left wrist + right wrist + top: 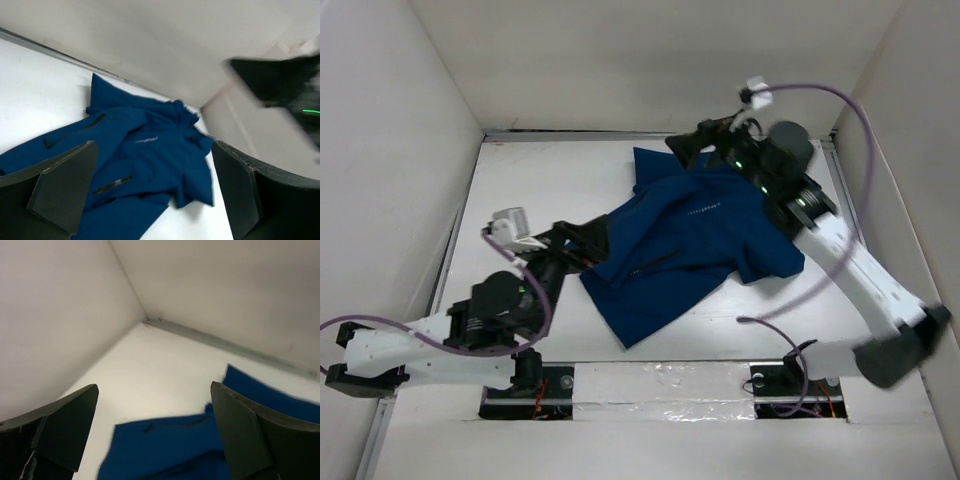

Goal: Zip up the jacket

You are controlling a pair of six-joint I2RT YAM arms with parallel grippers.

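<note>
The royal-blue jacket (690, 240) lies crumpled on the white table, with its white chest logo (702, 208) facing up and a dark pocket zip showing. My left gripper (592, 240) is open and empty at the jacket's left edge. In the left wrist view, the jacket (145, 155) shows between the spread fingers (65, 190). My right gripper (688, 143) is open and empty, raised over the jacket's far collar end. The right wrist view looks down on blue fabric (175, 445) between its fingers (240, 435). The front zipper's slider is not visible.
White walls (400, 150) close in the table on the left, back and right. A metal strip (570, 133) runs along the back edge. Purple cables (840, 100) loop from both arms. The right arm (280, 80) shows blurred in the left wrist view.
</note>
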